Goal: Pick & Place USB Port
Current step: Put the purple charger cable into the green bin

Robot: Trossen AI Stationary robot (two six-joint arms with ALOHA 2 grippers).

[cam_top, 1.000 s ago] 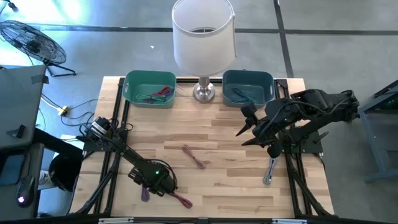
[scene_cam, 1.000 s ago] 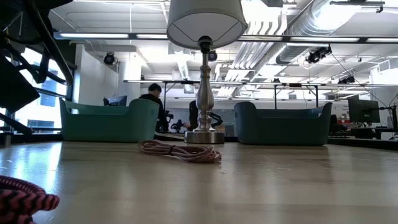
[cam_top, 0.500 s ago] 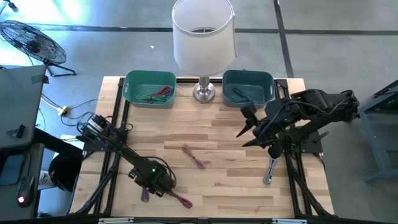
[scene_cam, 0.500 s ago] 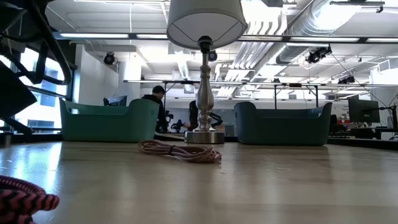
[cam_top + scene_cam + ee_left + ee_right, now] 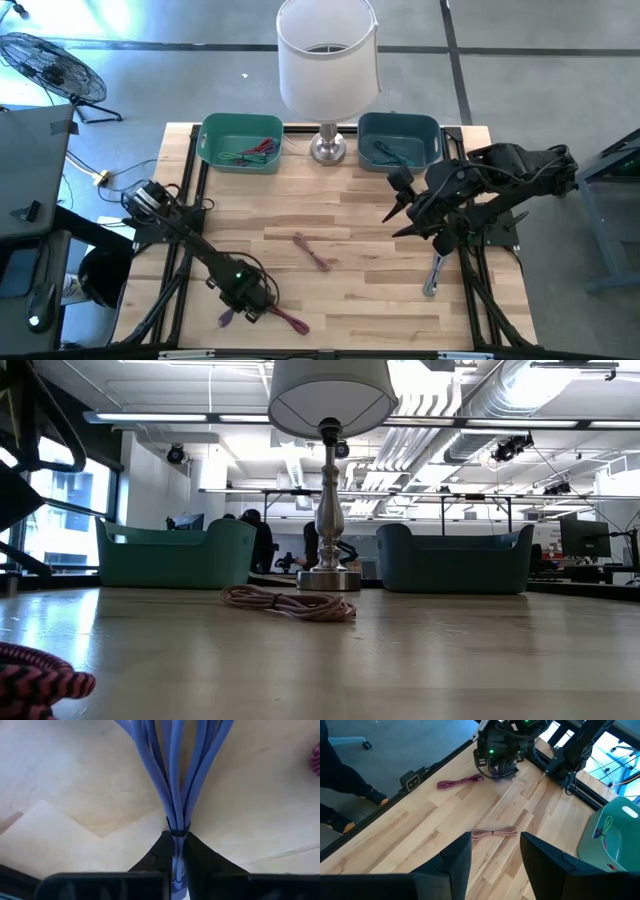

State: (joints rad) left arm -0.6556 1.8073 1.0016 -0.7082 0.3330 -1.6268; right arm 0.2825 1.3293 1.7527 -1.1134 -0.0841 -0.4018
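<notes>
Blue cable bundle (image 5: 175, 775) sits clamped at its tie in our left hand (image 5: 243, 303), near the bench's (image 5: 360, 215) front edge beside a pink cable (image 5: 291, 321). Loose strands could snag it. Our right hand (image 5: 492, 852) waits spread open.

Pale matt wood table (image 5: 350, 215), smooth blue rubbery cable bundle (image 5: 175, 775), glossy metal lamp base (image 5: 328, 575).
</notes>
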